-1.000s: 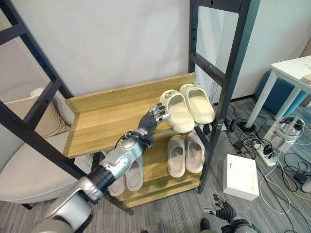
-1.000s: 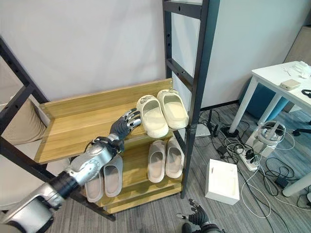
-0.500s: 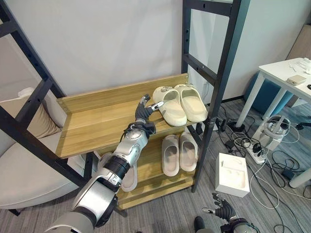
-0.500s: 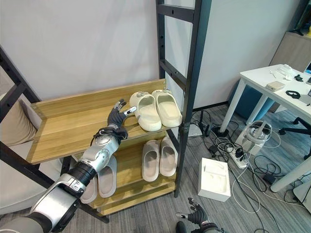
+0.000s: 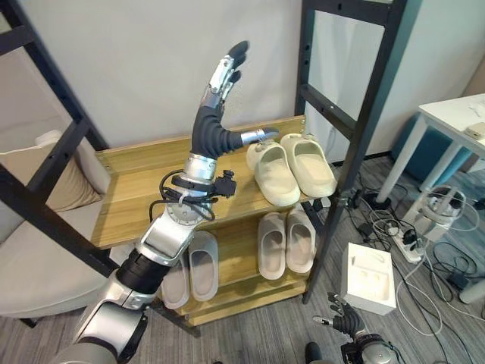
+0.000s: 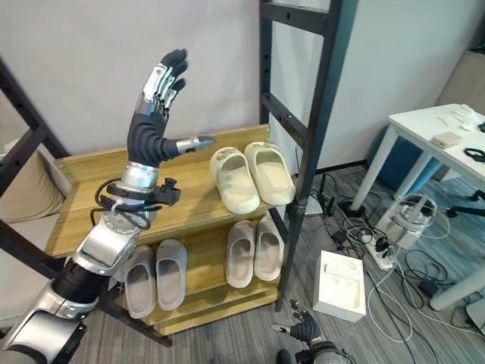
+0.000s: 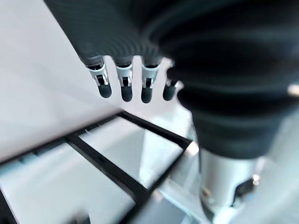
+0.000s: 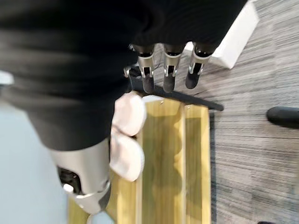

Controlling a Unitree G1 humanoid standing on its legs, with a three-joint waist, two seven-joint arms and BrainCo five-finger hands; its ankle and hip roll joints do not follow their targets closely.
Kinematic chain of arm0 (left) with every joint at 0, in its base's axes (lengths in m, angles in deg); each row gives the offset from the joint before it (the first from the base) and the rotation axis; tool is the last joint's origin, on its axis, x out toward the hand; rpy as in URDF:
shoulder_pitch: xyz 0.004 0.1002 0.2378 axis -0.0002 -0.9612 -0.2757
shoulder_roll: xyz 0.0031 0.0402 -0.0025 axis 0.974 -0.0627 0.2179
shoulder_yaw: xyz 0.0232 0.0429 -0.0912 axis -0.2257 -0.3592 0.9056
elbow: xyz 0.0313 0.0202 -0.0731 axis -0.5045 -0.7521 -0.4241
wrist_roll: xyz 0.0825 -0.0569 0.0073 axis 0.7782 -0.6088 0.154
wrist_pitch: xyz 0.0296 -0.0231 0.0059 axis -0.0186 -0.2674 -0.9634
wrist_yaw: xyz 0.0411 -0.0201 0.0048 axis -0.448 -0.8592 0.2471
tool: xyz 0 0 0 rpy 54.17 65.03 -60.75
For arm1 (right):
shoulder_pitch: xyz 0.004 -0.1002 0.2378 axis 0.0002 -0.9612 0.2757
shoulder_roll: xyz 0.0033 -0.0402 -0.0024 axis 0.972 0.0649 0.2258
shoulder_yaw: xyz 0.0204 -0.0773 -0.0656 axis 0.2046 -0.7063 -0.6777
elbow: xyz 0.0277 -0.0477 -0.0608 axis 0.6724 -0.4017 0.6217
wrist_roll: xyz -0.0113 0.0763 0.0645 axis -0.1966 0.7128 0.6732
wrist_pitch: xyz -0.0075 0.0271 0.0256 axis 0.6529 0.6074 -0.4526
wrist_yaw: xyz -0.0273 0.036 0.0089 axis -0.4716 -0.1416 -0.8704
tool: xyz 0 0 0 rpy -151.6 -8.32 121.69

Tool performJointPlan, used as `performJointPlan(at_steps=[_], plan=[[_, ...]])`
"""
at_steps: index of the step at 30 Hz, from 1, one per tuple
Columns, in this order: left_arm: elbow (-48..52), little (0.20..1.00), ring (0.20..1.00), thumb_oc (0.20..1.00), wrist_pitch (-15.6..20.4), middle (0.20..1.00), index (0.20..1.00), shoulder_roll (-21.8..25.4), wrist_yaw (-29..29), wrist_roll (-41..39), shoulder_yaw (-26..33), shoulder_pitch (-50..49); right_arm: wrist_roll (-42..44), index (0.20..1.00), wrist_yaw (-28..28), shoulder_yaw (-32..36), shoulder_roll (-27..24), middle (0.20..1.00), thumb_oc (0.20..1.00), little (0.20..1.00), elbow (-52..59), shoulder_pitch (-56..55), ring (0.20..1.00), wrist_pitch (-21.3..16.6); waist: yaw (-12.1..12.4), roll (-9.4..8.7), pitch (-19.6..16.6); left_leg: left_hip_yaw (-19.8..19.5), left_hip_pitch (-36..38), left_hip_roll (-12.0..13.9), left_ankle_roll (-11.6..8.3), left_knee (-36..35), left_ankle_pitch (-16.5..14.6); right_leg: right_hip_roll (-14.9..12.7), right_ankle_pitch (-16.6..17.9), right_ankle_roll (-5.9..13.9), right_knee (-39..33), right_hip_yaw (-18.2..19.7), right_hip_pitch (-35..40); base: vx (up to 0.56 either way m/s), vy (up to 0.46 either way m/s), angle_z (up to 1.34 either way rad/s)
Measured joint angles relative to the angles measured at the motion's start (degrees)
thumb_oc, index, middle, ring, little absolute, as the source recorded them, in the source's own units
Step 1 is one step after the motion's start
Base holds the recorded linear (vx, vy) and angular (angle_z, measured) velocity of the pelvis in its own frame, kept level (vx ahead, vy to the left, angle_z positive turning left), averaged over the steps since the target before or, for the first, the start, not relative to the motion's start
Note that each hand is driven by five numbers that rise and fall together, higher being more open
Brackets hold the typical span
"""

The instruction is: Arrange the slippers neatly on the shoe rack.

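The left hand (image 5: 214, 114) is raised high in front of the shoe rack (image 5: 151, 189), well above its upper shelf, with the fingers (image 5: 227, 68) straight and pointing up and the thumb stuck out sideways toward the slippers; it holds nothing. The right hand (image 5: 341, 322) hangs low near the floor, below the rack's right front corner, its fingers loosely spread and empty, though it is small there and the wrist view shows little more than straight fingertips (image 8: 166, 77).

On the upper wooden shelf a cream pair of slippers (image 5: 292, 168) lies side by side at the right end, toes toward the back, the two touching each other. On the lower shelf a pinkish pair (image 5: 286, 243) lies beneath them at the right, and a grey pair (image 5: 191, 267) lies at the left, partly behind the left arm.

A white box (image 5: 370, 277) sits on the grey floor right of the rack, near a white table (image 5: 455, 121)
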Motion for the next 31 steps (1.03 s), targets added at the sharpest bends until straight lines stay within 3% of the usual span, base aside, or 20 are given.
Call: performJointPlan(at_steps=[3, 8, 10, 14, 20, 23, 27, 31], plan=[[0.67, 1.0, 1.0, 1.0, -1.57, 1.0, 1.0, 4.67, -12.08, -5.17, -10.85, -0.94, 0.02, 1.0, 1.11, 0.12, 0.04, 1.0, 1.0, 1.0, -2.06, 0.96, 1.0, -0.05, 0.67, 0.7, 0.01, -0.26, 0.4, 0.02, -0.37, -0.01, -0.26, 0.01, -0.34, -0.28, 0.0, -0.08, 0.54, 0.0, 0.0, 0.04], [-6.05, 1.0, 1.0, 1.0, -5.56, 1.0, 1.0, 9.65, -22.5, -8.74, -18.24, -5.2, 0.02, 1.0, 2.53, 0.01, -0.62, 1.0, 1.0, 1.0, -2.88, 1.14, 1.0, 0.06, 0.52, 1.62, 0.22, -0.33, 0.17, 0.3, -0.38, -0.01, -0.27, 0.04, -0.39, -0.42, 0.01, -0.09, 0.33, 0.0, 0.0, 0.0], [-11.18, 1.0, 1.0, 1.0, -6.14, 1.0, 1.0, 9.66, -23.75, -8.62, -17.0, -9.75, 0.05, 1.0, 2.99, 0.07, -1.05, 1.0, 1.0, 1.0, -2.78, 1.21, 1.0, 0.08, 0.48, 1.57, 0.25, -0.31, -0.02, 0.34, -0.38, -0.01, -0.27, 0.08, -0.37, -0.41, 0.01, -0.03, 0.09, 0.0, 0.007, -0.04], [-19.36, 1.0, 1.0, 1.0, -8.4, 1.0, 1.0, 8.71, -23.6, -7.85, -12.2, -21.44, 0.09, 1.0, 3.58, 0.19, -1.73, 1.0, 1.0, 1.0, -2.79, 1.04, 1.0, 0.1, 0.94, 1.32, 0.28, -0.36, -0.33, 0.35, -0.38, -0.01, -0.25, 0.1, -0.32, -0.45, 0.02, -0.04, -0.33, 0.0, 0.007, 0.0], [-39.51, 1.0, 1.0, 1.0, -11.6, 1.0, 1.0, -5.18, -16.65, -8.15, 1.61, -36.83, 0.08, 1.0, 3.22, 2.31, -0.91, 1.0, 1.0, 1.0, -1.4, -0.47, 1.0, 0.44, 2.46, -0.17, -0.32, -0.46, -0.15, 0.21, -0.36, -0.02, -0.24, -0.07, -0.29, -0.52, 0.01, -0.08, -0.35, 0.0, 0.002, 0.01], [-45.84, 1.0, 1.0, 1.0, -13.92, 1.0, 1.0, -8.87, -13.81, -8.23, 3.08, -39.17, 0.04, 1.0, 2.24, 3.26, -0.43, 1.0, 1.0, 1.0, -1.07, -0.32, 1.0, 1.16, 2.53, -0.67, -0.47, -0.57, -0.53, 0.23, -0.35, -0.01, -0.23, -0.05, -0.29, -0.52, 0.0, -0.13, -0.37, 0.0, 0.005, 0.03], [-53.41, 1.0, 1.0, 1.0, -14.01, 1.0, 1.0, -14.34, -10.1, -8.35, 6.6, -39.47, -0.02, 1.0, 0.39, 4.66, -0.24, 1.0, 1.0, 1.0, -0.78, -0.39, 1.0, 1.24, 2.5, -0.34, -0.67, -0.52, -0.33, 0.3, -0.34, -0.01, -0.22, 0.02, -0.26, -0.5, 0.0, -0.08, -0.25, 0.0, 0.0, -0.01], [-56.19, 1.0, 1.0, 1.0, -14.1, 1.0, 1.0, -16.69, -6.72, -8.67, 9.08, -39.05, -0.06, 1.0, -0.68, 4.66, -0.24, 1.0, 1.0, 1.0, -0.78, -0.41, 1.0, 1.3, 2.41, -0.3, -0.62, -0.55, -0.42, 0.39, -0.34, -0.02, -0.22, 0.11, -0.25, -0.5, 0.0, -0.09, -0.31, 0.0, 0.0, 0.0]])
